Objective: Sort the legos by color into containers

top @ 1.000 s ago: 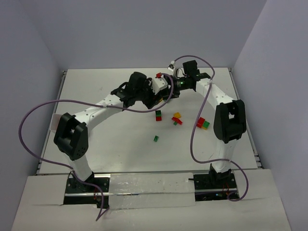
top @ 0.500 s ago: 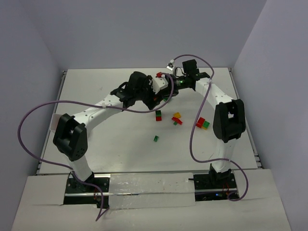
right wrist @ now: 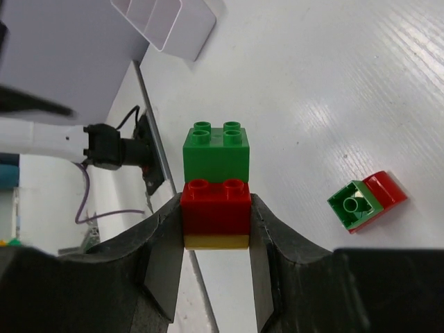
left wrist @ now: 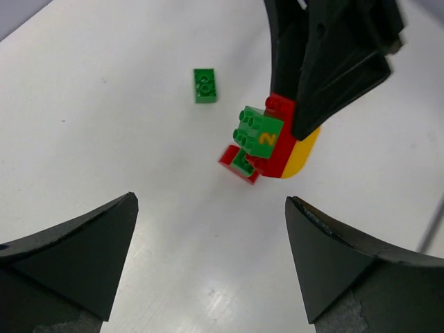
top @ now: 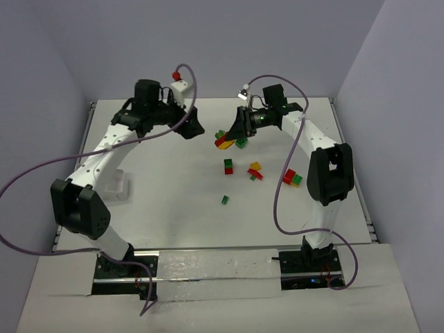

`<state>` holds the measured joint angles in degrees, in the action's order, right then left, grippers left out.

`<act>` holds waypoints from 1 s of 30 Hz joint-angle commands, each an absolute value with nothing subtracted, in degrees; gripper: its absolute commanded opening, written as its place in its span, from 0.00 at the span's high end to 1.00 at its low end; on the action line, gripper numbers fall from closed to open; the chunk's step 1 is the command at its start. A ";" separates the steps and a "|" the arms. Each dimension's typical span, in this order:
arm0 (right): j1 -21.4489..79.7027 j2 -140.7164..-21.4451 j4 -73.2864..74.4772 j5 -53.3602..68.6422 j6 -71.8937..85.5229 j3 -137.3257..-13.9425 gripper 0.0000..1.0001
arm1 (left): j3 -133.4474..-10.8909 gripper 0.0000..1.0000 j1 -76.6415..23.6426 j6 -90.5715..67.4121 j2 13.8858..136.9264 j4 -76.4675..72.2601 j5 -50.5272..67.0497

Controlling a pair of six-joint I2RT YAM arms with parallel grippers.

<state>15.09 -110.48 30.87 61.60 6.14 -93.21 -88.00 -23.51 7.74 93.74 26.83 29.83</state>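
My right gripper (right wrist: pixel 216 202) (top: pixel 231 136) is shut on a stack of three legos, pinching the red middle brick (right wrist: pixel 216 208). A green brick (right wrist: pixel 216 152) sits on top of it and a yellow one underneath. In the left wrist view the same stack (left wrist: pixel 267 139) hangs from the right gripper's black fingers (left wrist: pixel 326 62) well above the table. A red-and-green pair (right wrist: pixel 364 201) (left wrist: pixel 236 163) lies on the table beside it. My left gripper (left wrist: pixel 210 200) (top: pixel 196 129) stands open and empty, a little left of the stack. A white container (top: pixel 118 186) sits at the left, partly behind the left arm.
More legos lie mid-table: a red-green pair (top: pixel 227 166), a small green brick (top: pixel 225 199), a yellow-red pair (top: pixel 254 171) and a red-green-yellow cluster (top: pixel 292 178). A single green brick (left wrist: pixel 204 84) shows in the left wrist view. Purple cables loop off both arms.
The left arm has pulled away to the left from the right gripper and opened its jaws wide. The right gripper now holds the stack alone, at about the same height.
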 commanded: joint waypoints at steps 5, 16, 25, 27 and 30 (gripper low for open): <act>18.04 -109.22 36.04 65.61 -7.58 -101.97 1.00 | -87.06 0.07 -14.80 -5.80 91.74 25.21 60.24; 24.35 -109.48 47.51 63.46 -22.26 -110.36 1.00 | -93.63 0.16 -14.41 4.74 98.64 35.51 68.55; 25.98 -109.74 47.99 62.90 -23.82 -111.92 1.00 | -91.33 0.23 -14.41 7.26 96.66 31.81 69.81; 26.10 -109.78 47.99 63.05 -23.94 -111.88 1.00 | -90.97 0.25 -14.41 7.50 96.46 31.08 70.12; 26.20 -109.88 48.11 63.49 -24.15 -112.04 1.00 | -91.08 0.28 -14.41 8.45 96.66 31.25 70.94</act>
